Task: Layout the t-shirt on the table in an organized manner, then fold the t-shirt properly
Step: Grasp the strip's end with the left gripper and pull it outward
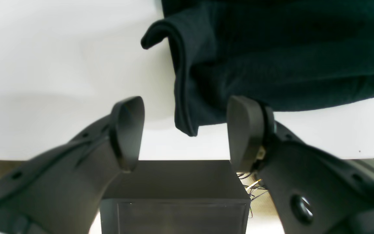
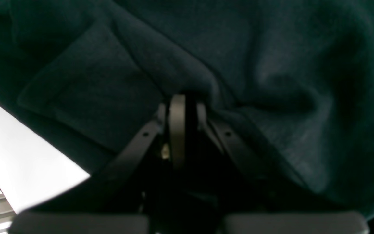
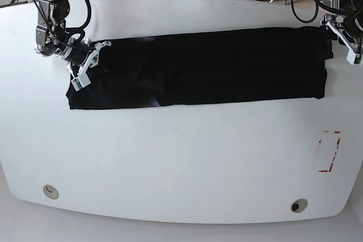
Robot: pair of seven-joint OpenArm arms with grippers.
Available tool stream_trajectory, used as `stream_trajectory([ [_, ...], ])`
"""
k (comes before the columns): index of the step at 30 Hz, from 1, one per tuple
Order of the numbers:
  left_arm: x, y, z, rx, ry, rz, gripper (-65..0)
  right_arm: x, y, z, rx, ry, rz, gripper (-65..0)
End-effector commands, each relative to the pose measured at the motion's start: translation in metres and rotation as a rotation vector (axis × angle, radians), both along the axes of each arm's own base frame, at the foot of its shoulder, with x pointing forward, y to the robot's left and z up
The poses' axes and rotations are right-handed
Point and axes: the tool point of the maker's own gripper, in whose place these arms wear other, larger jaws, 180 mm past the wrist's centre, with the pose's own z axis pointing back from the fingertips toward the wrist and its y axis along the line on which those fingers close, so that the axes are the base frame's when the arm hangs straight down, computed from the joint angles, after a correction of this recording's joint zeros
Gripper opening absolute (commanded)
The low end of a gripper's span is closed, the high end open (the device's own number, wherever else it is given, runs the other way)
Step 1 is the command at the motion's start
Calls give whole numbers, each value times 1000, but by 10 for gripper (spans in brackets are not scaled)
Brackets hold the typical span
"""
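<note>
Spread left pincer [image 1: 183, 133] over white table [image 3: 181, 162], right pincer [image 2: 178, 107] pinching black t-shirt [image 3: 215, 66].

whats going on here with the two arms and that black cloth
A two-armed robot is folding a black t-shirt on a white table. The shirt lies as a long band across the table, already folded lengthwise. The right gripper is shut on the cloth at one end. At the other end the left gripper has its jaws apart with the shirt's corner just in front of them, gripping nothing. Red tape marks sit near the table's edge, away from the shirt.
</note>
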Motion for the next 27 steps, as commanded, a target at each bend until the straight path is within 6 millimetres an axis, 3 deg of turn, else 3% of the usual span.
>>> stream_trajectory([
  [1,7,9,13,30,-36,-10,-268,-31,-16,-26,-133,149,50,-604],
  [10,15,7,14,21,-82,-14,-268,-31,-16,-26,-133,149,50,-604],
  [21,34,-1,-25,-130,-26,8,-271,-31,-16,-26,-133,149,50,-606],
  [27,51,-7,-24,-153,-53,-4,-271,-31,-14,-27,-130,149,50,-606],
])
